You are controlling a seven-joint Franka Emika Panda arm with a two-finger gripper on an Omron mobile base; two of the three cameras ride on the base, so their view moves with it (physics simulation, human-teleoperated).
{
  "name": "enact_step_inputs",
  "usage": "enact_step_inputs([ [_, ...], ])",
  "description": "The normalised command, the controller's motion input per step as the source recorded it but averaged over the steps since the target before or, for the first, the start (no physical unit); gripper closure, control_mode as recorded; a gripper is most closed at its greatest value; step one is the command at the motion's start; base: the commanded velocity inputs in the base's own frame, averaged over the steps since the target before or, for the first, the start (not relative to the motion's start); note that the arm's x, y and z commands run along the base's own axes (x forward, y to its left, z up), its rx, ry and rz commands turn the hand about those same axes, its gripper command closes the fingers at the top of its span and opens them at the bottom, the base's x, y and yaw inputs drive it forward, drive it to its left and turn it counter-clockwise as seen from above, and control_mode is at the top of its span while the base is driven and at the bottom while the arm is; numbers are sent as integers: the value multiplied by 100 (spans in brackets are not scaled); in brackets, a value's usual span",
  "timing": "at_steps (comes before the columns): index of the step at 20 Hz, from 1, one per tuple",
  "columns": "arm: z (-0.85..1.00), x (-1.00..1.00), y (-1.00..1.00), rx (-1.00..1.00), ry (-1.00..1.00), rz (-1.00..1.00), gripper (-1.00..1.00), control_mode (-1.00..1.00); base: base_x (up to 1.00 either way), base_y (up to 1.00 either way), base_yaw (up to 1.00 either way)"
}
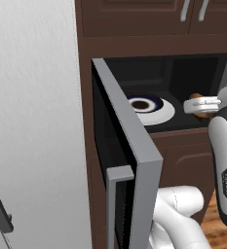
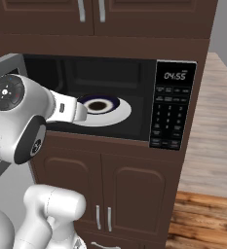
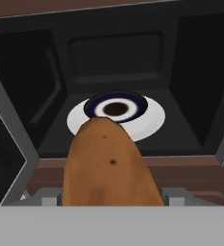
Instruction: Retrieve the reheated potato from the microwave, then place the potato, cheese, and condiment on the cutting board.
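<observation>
Microwave (image 2: pixel 176 104) door (image 1: pixel 129 160) open; right base view shows control panel, left base view door edge. White turntable (image 3: pixel 149 120) with dark-rimmed plate (image 1: pixel 141 103) inside. Potato (image 3: pixel 108 168) between gripper (image 3: pixel 108 197) fingers, at cavity mouth, long axis pointing into cavity; jaws partly apart, seemingly clamped on it. In left base view potato mostly hidden behind hand.
</observation>
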Motion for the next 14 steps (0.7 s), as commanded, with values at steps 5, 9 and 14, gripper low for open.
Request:
enact_step_inputs([
  [5, 0, 0, 0, 0, 0, 0, 100, 100, -5, -25, 0],
  [9, 0, 0, 0, 0, 0, 0, 100, 100, 0, -52, 0],
  [14, 0, 0, 0, 0, 0, 0, 100, 100, 0, -48, 14],
])
